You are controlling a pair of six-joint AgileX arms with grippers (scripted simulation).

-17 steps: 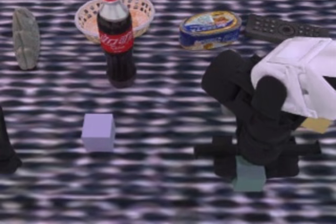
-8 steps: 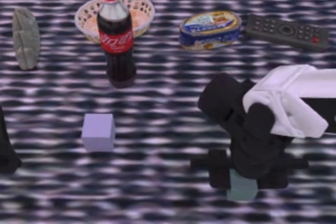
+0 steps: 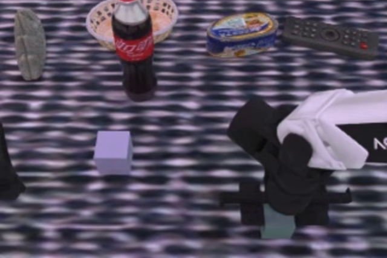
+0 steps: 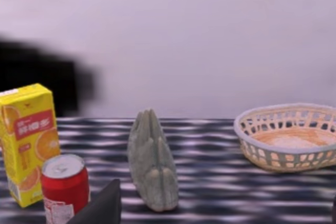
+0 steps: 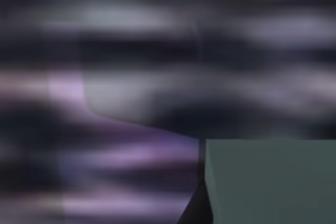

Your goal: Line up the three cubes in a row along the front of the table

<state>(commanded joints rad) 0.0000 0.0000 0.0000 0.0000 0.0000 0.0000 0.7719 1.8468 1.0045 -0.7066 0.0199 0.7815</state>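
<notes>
While the right gripper (image 3: 279,212) hangs low over the front right of the table (image 3: 193,167), its dark fingers stand on either side of the teal cube (image 3: 278,225), clamped on it as far as the top view shows. The right wrist view shows the same cube (image 5: 270,181) close up against blurred stripes. The lavender cube (image 3: 113,151) sits alone toward the left of centre, well apart from the teal one. The yellow cube cannot be made out.

The table is covered in wavy black, white and purple bands, and behind its far edge is a plain pale wall with a dark patch at the right. Along the back stand a basket (image 3: 158,9), a cola bottle (image 3: 133,43) just in front of it, a tin (image 3: 242,33), a remote (image 3: 331,35) and a grey-green stone (image 3: 29,44). The left wrist view adds a juice carton (image 4: 26,140) and a red can (image 4: 65,186) beside the stone.

The left arm (image 3: 7,170) is parked at the left edge; whether its fingers are apart cannot be told.
</notes>
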